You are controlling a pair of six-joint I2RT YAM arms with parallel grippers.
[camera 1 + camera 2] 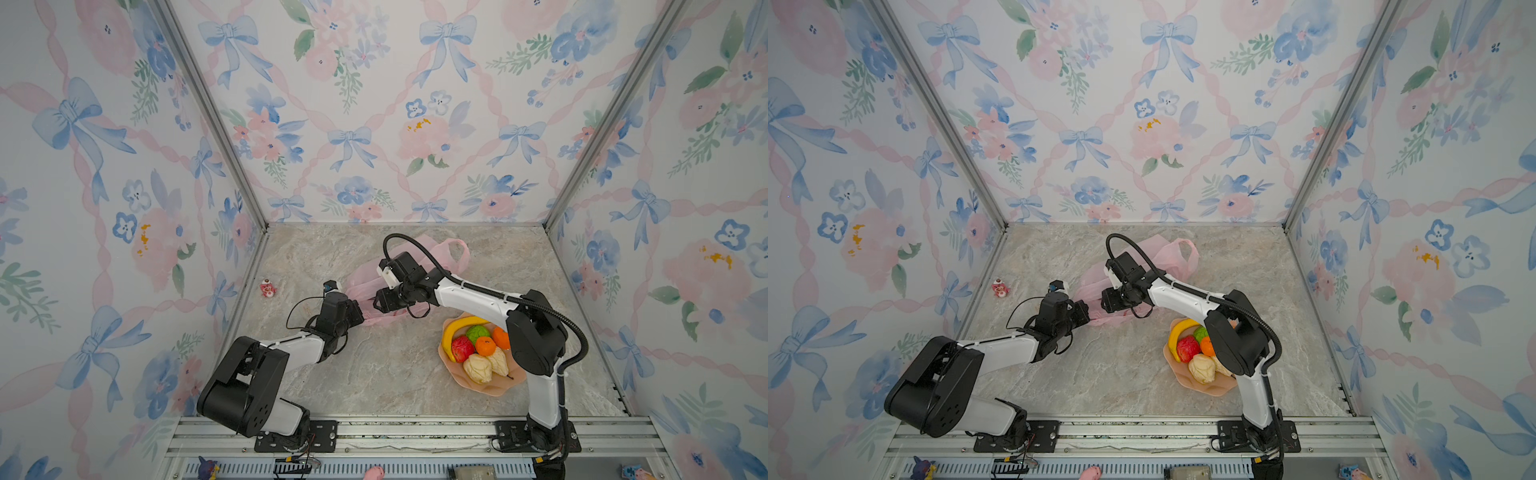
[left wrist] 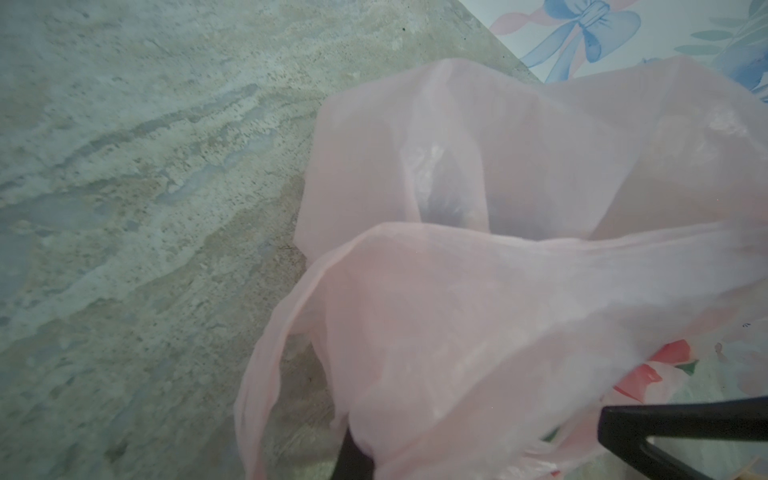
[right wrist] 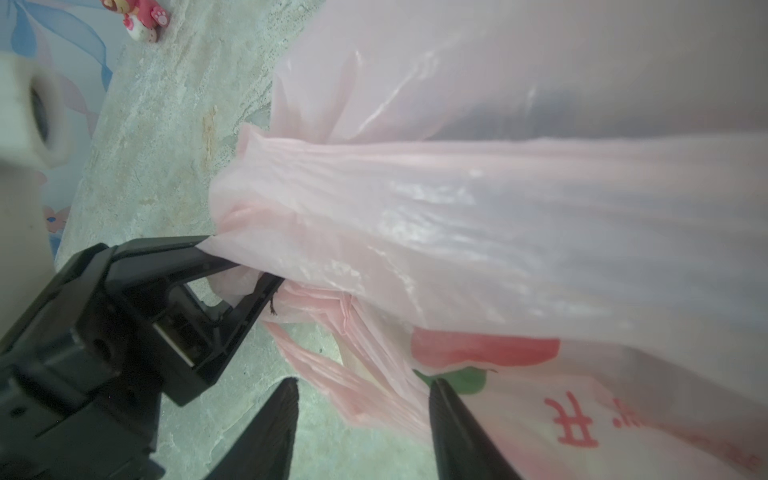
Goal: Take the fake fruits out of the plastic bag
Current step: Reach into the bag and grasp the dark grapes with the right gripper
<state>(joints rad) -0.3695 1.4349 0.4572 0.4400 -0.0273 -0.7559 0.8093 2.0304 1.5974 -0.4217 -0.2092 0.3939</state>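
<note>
The left arm (image 1: 291,347) stretches low and forward, and the left gripper (image 3: 243,264) is pinched tight on a fold of the plastic bag (image 3: 457,216). The right arm (image 1: 469,297) arches over and bends down. The right gripper (image 3: 361,386) sits nearly tip to tip with the left one, its jaws parted around a clear gap.

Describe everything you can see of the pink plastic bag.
The plastic bag is thin, translucent pink film with loop handles. One face carries red and green fruit prints and red characters. It lies crumpled and slack on the marble-look table, toward the back middle. The left pincer is shut on a gathered edge, and the film stretches away from it. The right pincer stands open at a lower fold. Whether anything is inside cannot be seen.
</note>
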